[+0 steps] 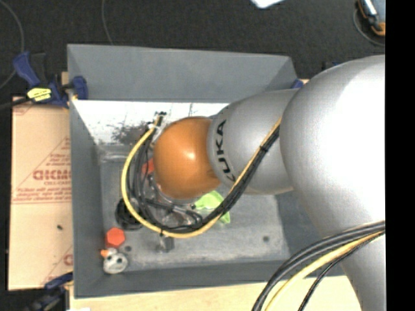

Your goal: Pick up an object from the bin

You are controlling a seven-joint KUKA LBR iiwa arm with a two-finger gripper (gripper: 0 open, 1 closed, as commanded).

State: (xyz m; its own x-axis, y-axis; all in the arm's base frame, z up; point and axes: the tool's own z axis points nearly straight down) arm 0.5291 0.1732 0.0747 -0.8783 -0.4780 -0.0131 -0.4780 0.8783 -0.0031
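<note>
Arm reaching steeply down into the bin [87,193], presumably to meet loose things from above: its orange wrist cover [185,157] masks the claw [167,233], whose opening cannot be told; the nearest likely target, a lime-green object [214,203], lies partly beneath the wrist at mid-floor.

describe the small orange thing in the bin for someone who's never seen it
In the lower-left corner of the grey bin lie two small things. The orange piece is the upper one; the round piece just below it is pale and silvery.
</note>
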